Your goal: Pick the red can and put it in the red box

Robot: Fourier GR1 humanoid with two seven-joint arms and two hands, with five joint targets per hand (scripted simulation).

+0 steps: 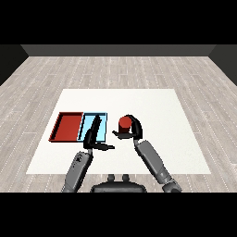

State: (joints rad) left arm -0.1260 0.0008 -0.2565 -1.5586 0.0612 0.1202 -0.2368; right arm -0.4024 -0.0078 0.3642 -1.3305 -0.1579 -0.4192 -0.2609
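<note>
The right hand [134, 128] curls round the red can [124, 124], likely light, rigid and smooth, best held mid-body; the left hand [92, 139], at nine o'clock, is open.

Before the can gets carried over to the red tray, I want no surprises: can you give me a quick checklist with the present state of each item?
1. Right hand curled round the red can: ok.
2. Can upright: ok, its top faces up.
3. Can lifted off the white table: cannot tell from this view.
4. Red tray free to receive the can: ok, nothing lies in it.
5. Path leftward free: not ok, the left hand reaches over the light blue tray, which lies between can and red tray.
6. Left hand holding nothing: ok, fingers straight.
</note>
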